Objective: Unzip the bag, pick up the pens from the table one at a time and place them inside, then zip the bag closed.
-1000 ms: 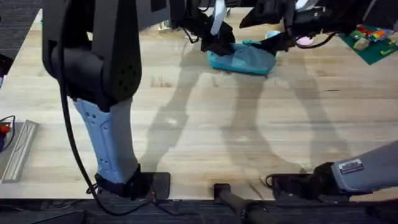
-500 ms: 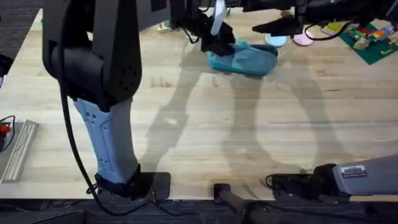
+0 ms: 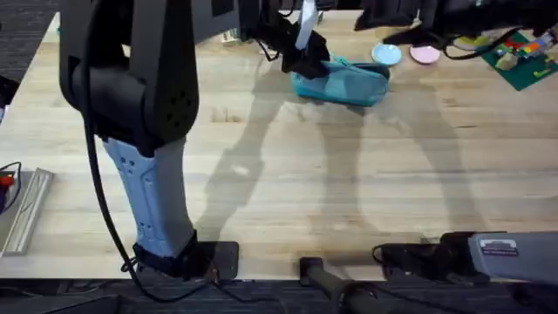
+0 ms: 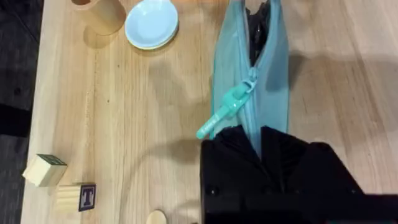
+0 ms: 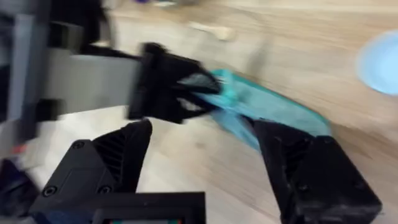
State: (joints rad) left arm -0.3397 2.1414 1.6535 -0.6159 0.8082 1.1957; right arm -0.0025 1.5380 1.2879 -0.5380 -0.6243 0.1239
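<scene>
The teal oblong fabric pouch (image 3: 342, 81) lies at the far middle of the light wooden counter (image 3: 349, 183) — its zipper partly open at one end, dark contents unclear; the left gripper (image 4: 261, 140) has its black fingers closed on the pouch's end. The right gripper (image 5: 205, 155) hangs above, fingers spread wide and empty — a round light-blue dish (image 4: 151, 23) sits empty nearby.

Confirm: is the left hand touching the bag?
Touching. The left wrist view shows the left hand clamped on the bag's end by the zipper.

One readable character: a capital "T" on the dark face of a small wooden block (image 4: 79, 196), lying on the counter (image 4: 124, 124) beside a wooden cube (image 4: 43, 170) with a dark green printed face. A white label (image 3: 501, 248) on the right arm's base link carries print too small to read.
</scene>
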